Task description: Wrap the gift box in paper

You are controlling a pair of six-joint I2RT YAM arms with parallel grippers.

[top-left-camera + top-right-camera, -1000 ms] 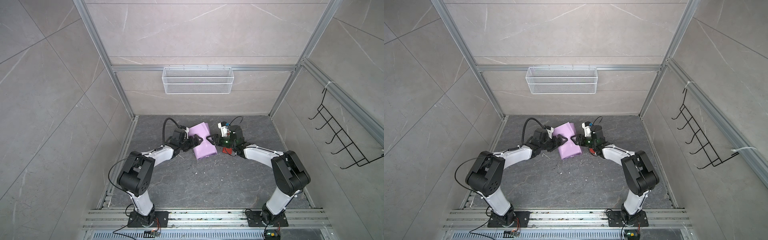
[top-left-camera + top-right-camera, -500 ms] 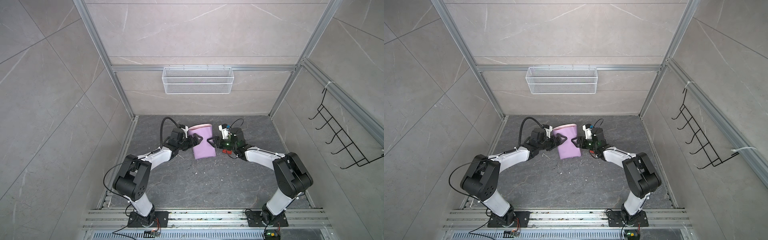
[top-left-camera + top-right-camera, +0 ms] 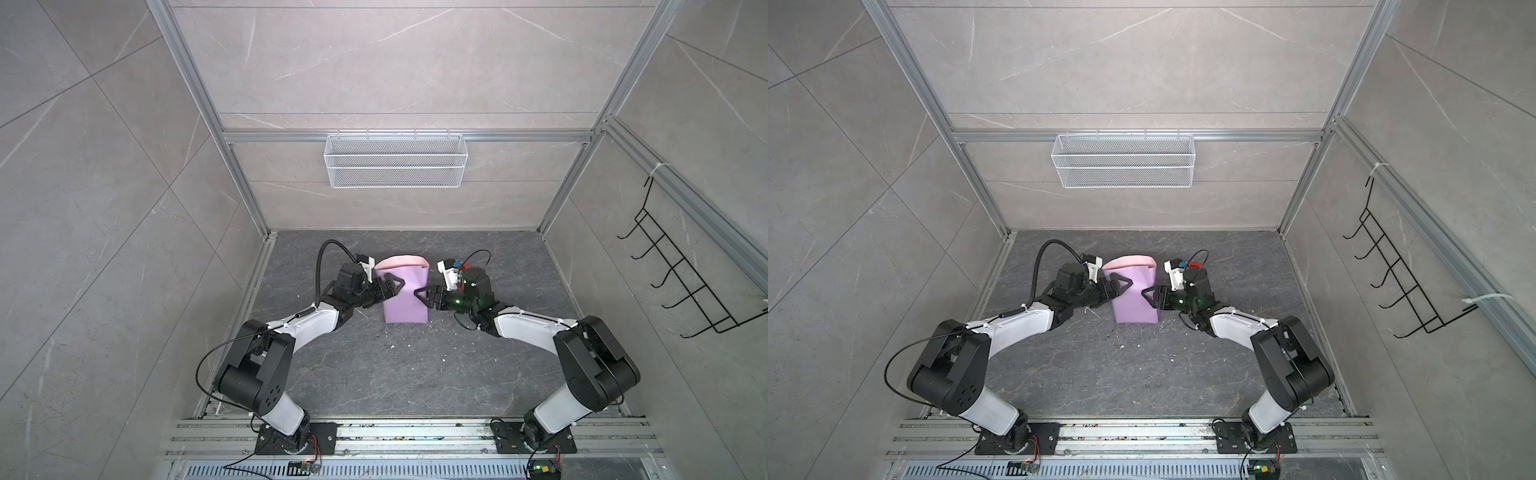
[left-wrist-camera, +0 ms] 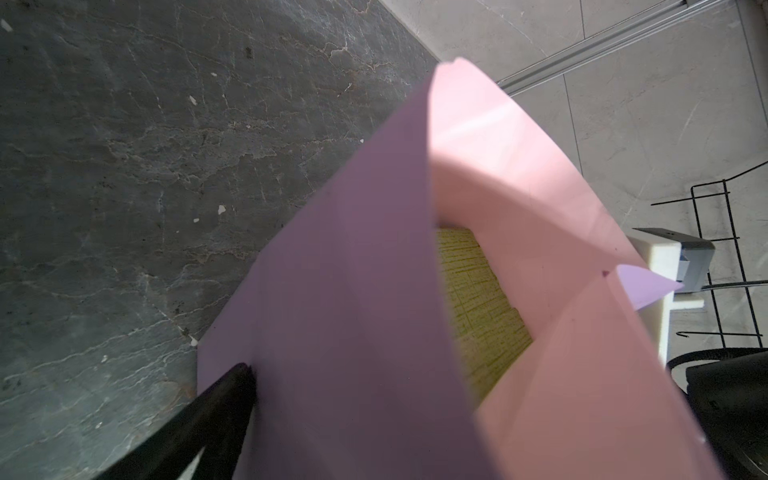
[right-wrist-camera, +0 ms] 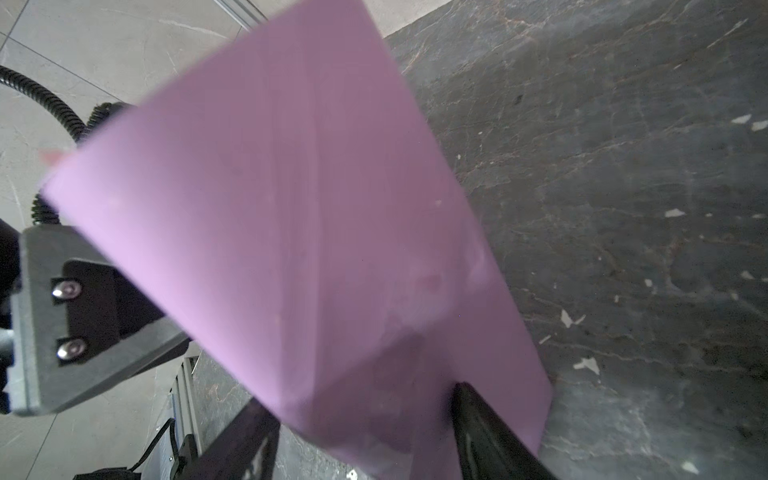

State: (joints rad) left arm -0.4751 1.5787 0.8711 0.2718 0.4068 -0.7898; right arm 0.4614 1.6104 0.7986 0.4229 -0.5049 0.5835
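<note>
In both top views the paper [image 3: 405,311] stands as an open-topped sleeve on the table [image 3: 415,374], between the left gripper [image 3: 392,287] and right gripper [image 3: 424,296]. Left wrist: the gift box [image 4: 478,316] sits inside it; one finger [image 4: 216,415] touches lilac, hold impossible to tell. Right wrist: fingers [image 5: 486,436] clamp the paper.

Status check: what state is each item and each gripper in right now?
paper: wrapped around the box, stood on end, top end open.
gift box: inside the paper, only partly visible.
left gripper: at the paper's left side, one finger touching it; hold impossible to tell.
right gripper: shut on the paper.
</note>
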